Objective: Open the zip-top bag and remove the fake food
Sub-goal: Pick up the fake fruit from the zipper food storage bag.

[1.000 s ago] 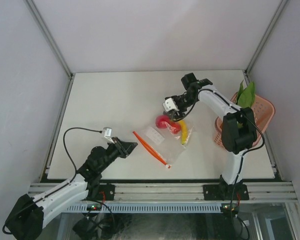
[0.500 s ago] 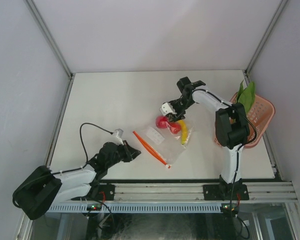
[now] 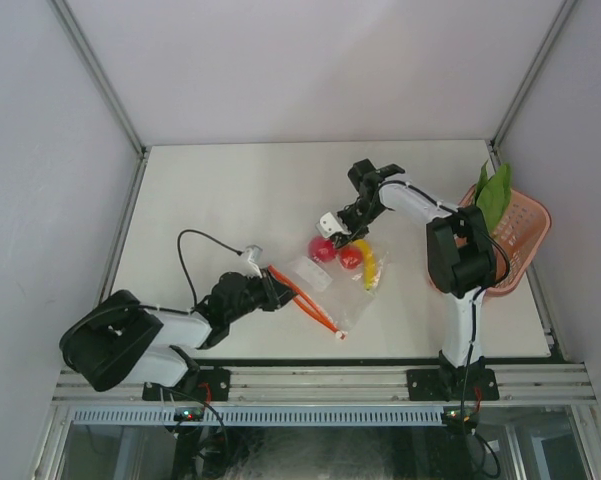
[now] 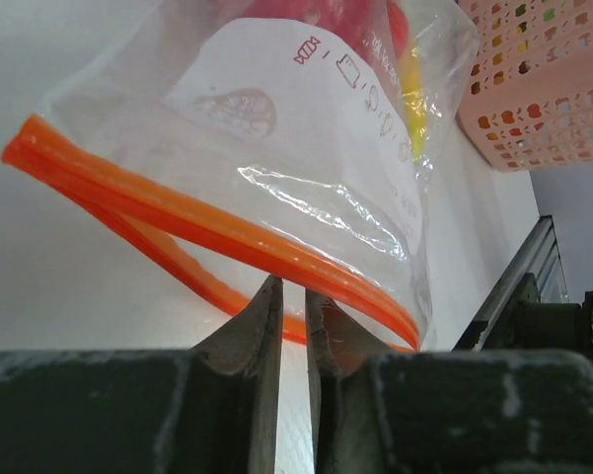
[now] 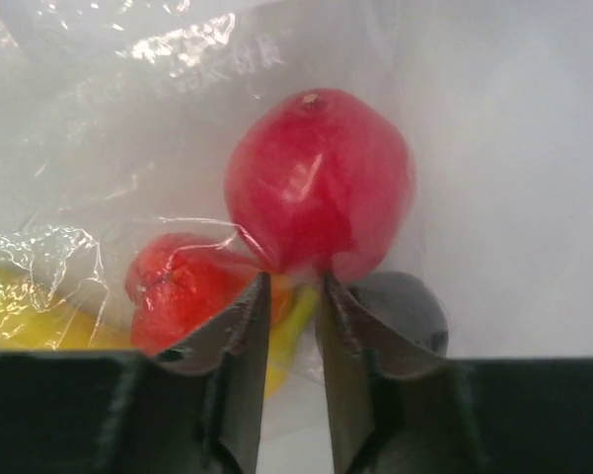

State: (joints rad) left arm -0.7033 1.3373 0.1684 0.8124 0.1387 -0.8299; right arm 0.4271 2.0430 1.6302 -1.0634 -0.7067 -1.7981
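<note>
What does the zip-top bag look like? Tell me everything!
The zip-top bag is clear, crinkly plastic with an orange zipper strip along one edge and a white label. It lies on the white table. Two red fruits and a yellow banana show through it. The left gripper has its jaws right at the strip; the right gripper is at the opposite end.

Pink lattice basket (image 3: pixel 530 222) at white table (image 3: pixel 230 200) right edge, possibly overhanging
</note>
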